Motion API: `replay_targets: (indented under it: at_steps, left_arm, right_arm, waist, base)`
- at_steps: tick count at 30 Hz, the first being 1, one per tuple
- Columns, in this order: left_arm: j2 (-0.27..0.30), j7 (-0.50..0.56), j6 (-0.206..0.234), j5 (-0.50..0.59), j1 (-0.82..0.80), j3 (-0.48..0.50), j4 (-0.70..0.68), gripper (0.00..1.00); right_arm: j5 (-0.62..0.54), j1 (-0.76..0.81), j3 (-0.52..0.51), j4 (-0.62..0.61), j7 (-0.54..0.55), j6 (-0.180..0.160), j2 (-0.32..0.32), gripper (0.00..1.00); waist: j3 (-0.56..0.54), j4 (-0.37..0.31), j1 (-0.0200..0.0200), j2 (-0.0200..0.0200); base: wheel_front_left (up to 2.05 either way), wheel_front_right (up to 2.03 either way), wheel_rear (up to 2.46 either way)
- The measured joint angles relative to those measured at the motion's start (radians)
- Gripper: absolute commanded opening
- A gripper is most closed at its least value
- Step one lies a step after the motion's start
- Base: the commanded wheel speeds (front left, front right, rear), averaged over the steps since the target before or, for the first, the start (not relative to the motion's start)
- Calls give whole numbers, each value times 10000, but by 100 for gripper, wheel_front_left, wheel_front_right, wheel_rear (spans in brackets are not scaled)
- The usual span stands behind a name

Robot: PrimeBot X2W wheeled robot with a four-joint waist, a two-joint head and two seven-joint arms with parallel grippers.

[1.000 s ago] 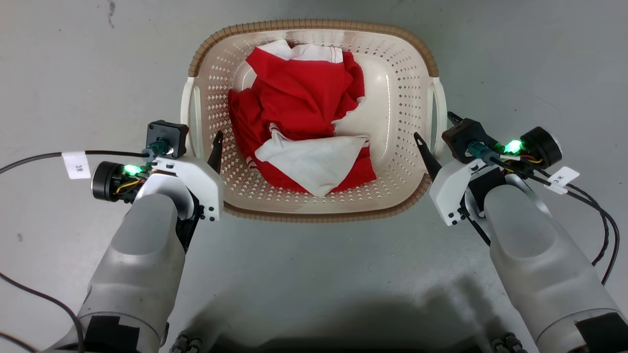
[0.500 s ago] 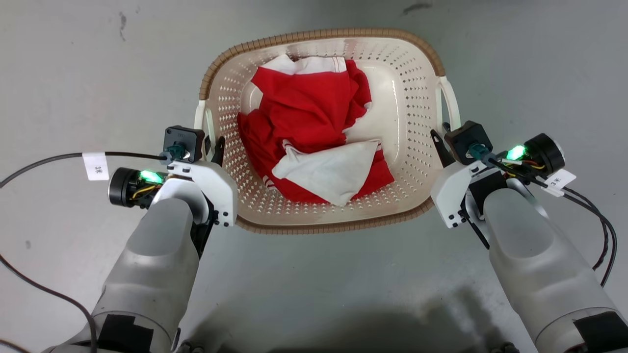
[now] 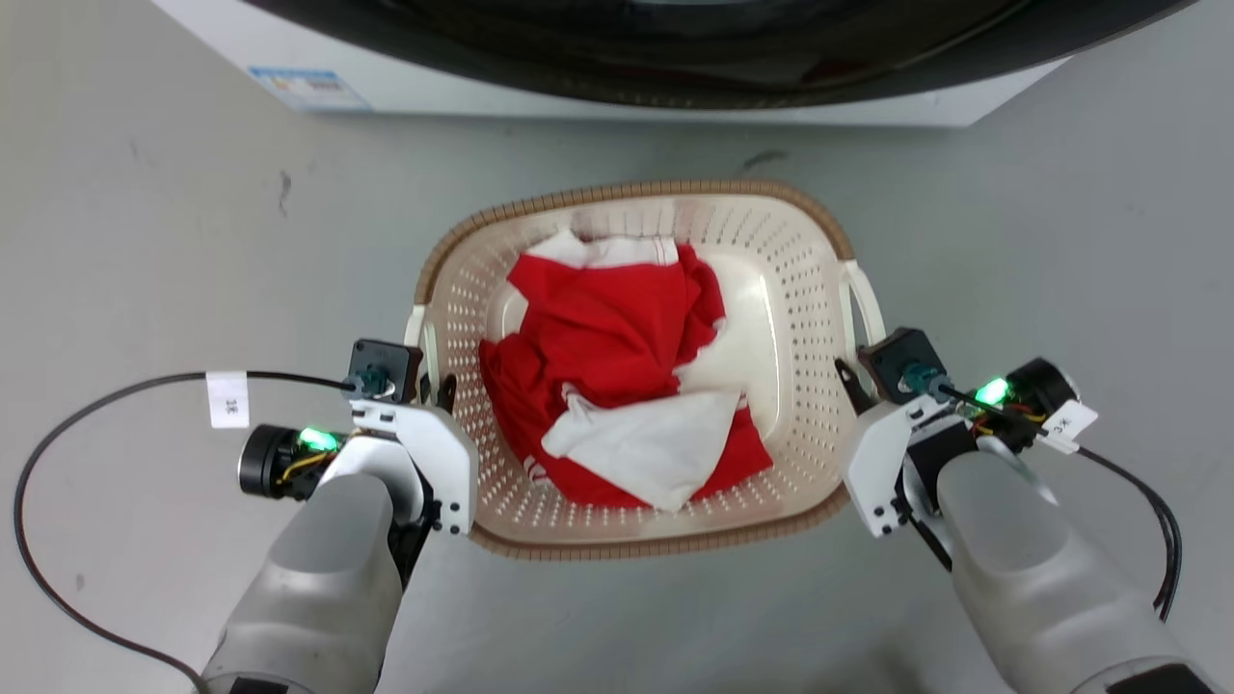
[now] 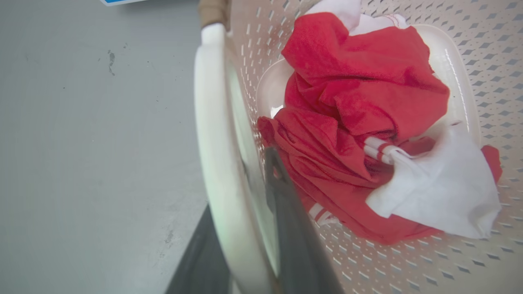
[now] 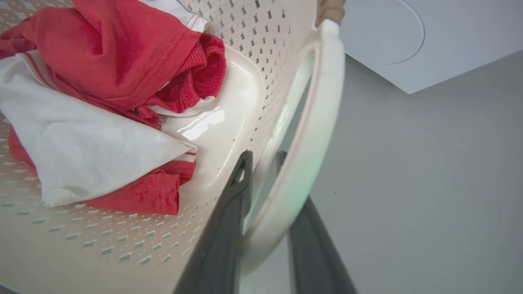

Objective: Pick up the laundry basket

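Counted: laundry basket [image 3: 808, 405] ×1 | white side handles [image 4: 212, 134] [image 5: 316, 122] ×2 | left gripper [image 4: 241, 171] ×1 | right gripper [image 5: 263, 157] ×1 | red garment [image 3: 598, 337] ×1 | white cloth [image 3: 646, 448] ×1 | washing machine [image 3: 434, 96] ×1

My left gripper [image 3: 439, 386] and right gripper [image 3: 853, 376] flank the laundry basket [image 3: 636, 551], which holds red and white clothes [image 3: 607, 376].

Left tool [image 3: 434, 386], right tool [image 3: 858, 376]: both clamped.
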Motion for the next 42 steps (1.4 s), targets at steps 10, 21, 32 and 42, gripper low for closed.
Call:
replay_targets:
  at_steps: [10, 21, 32, 42]
  left_arm:
    - [0, 725, 0, -807, 884, -784, 63, 0]
    - [2, 1599, 2, -1630, 1817, -1676, 77, 0]
    - [15, 2472, 4, -2598, 2743, -2462, -48, 0]
    - [194, 2924, 4, -3354, 3167, -3106, -276, 0]
  right_arm:
    - [1513, 978, 1197, 107, 535, -2, -29, 0]
    - [2665, 1801, 2280, 253, 1281, -2, -46, 0]
    - [3570, 2552, 3202, 397, 2173, -2, -48, 0]
    - [4263, 2863, 3900, 433, 2598, -2, -42, 0]
  waist:
    - [-1751, -380, -1, 0]
    - [-3747, -726, -2, 1]
    - [-5452, -857, -3, 1]
    - [-6368, -684, -2, 1]
  base:
    - [0, 0, 0]
    - [0, 0, 0]
    - [0, 0, 0]
    - [0, 0, 0]
